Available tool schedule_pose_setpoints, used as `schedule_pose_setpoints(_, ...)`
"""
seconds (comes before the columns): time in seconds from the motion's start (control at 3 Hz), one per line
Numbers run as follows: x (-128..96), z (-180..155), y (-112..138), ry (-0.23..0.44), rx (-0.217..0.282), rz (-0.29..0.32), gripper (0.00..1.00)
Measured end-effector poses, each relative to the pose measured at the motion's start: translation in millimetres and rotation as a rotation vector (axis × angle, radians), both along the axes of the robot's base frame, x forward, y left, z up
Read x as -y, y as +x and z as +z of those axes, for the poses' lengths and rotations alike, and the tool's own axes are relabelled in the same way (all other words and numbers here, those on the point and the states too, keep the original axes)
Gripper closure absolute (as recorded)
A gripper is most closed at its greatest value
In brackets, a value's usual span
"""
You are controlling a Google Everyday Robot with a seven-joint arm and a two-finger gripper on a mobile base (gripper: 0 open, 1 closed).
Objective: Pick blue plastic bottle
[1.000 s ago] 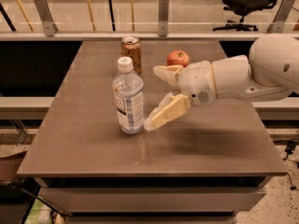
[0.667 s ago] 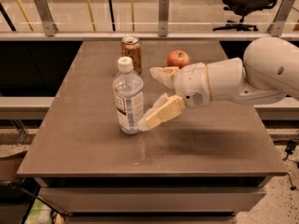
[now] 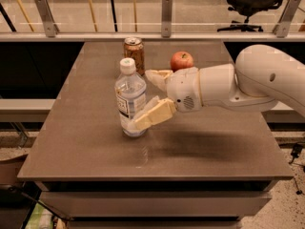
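camera view: the blue plastic bottle (image 3: 130, 97) stands upright on the brown table (image 3: 71, 142), a little left of the table's middle, with its white cap on top and its pale label facing the camera. the white arm (image 3: 259, 82) reaches in from the right edge, roughly level with the tabletop, and ends at the gripper (image 3: 142, 98), which sits against the bottle's right side. its two cream fingers (image 3: 155, 113) are spread wide apart: the nearer one slants down and left across the front of the bottle's lower half, its tip close to the base, while the farther one points left behind the bottle's shoulder, just below the cap. the bottle's right side lies between the two fingers; whether either finger actually presses on the plastic cannot be told. behind the bottle, toward the far edge of the table, a brownish can (image 3: 134, 54) stands upright, and just to its right a red apple (image 3: 181, 60) rests close behind the gripper's wrist. a metal railing (image 3: 166, 14) runs along beyond the table, and a black office chair (image 3: 252, 1) stands at the upper right
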State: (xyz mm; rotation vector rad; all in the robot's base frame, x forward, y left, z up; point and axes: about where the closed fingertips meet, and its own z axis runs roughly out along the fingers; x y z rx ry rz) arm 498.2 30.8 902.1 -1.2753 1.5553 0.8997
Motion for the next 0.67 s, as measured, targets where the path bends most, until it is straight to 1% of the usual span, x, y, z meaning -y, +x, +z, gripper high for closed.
schedule_pose_setpoints(0.33,-10.3,0.4,2.0,0.033,-0.002,0.009,0.0)
schedule_pose_setpoints(0.67,-15.7,1.2,2.8,0.07,0.003,0.023,0.17)
